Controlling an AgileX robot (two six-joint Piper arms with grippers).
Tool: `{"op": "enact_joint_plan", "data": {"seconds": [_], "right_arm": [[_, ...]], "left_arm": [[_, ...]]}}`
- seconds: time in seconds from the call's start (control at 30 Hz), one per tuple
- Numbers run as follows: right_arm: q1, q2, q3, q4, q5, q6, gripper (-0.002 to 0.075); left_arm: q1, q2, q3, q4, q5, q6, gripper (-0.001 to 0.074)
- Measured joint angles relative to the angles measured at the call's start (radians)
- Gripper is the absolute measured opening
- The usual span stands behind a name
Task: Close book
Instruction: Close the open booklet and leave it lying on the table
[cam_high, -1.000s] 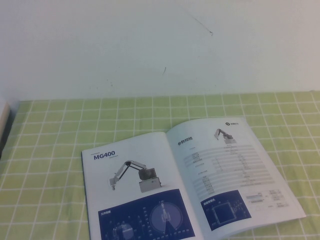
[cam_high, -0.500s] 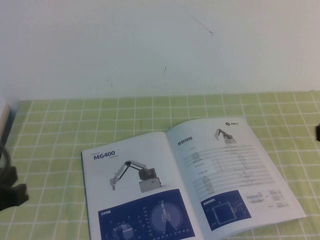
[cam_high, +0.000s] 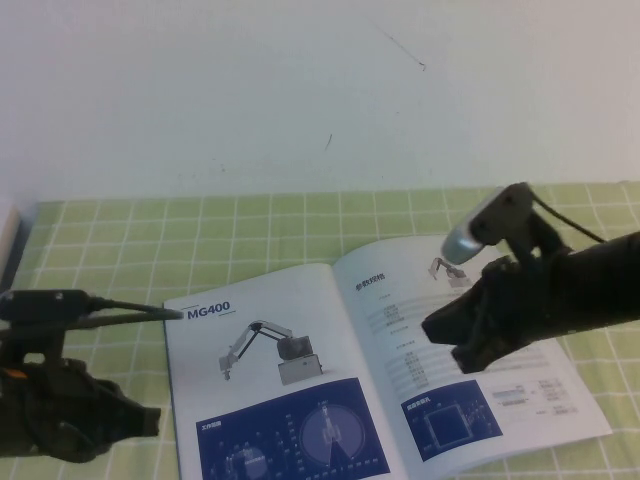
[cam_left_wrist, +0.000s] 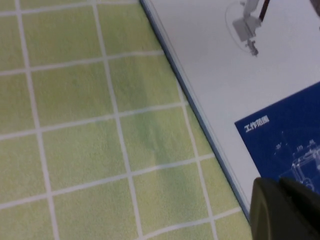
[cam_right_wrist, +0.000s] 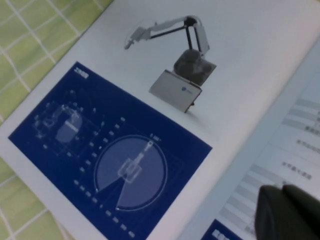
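End effector state cannot be told for either arm, because only dark outlines are shown. The right end effector (cam_high: 450, 335) is held over the right page (cam_high: 520, 340) of the book (cam_high: 300, 300), and whether the paper is touched by it cannot be decided. The left end effector (cam_high: 135, 420) is placed low on the robot's left, just beside the outer edge of the left page (cam_high: 260, 300), over the green checked cloth (cam_high: 110, 250) which covers the surface. The book lies open and flat near the front of the surface, so the closing is judged as not yet begun. Several failures can be expected. If only a top sheet is caught, one leaf may be turned or creased while the book stays open. If the page is pushed sideways rather than lifted, the thin book may be slid over the cloth, or the cloth may be wrinkled. The arms may also be brought too close above the spine (cam_high: 350, 330).
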Motion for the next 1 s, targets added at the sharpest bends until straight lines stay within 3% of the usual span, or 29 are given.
{"op": "enact_joint_plan", "data": {"seconds": [0.47, 0.67, 1.0], "right_arm": [[0.038, 0.339, -0.091, -0.061, -0.063, -0.004, -0.0003], [0.038, 0.372, -0.11, -0.061, -0.048, 0.014, -0.0003], [0.036, 0.378, -0.113, -0.059, -0.043, 0.03, -0.0003]], "left_arm": [[-0.034, 0.246, -0.007, -0.033, -0.145, -0.076, -0.0004], [-0.034, 0.33, -0.02, -0.062, -0.205, -0.078, -0.0004], [-0.034, 0.452, -0.144, -0.065, -0.151, -0.078, -0.0004]]}}
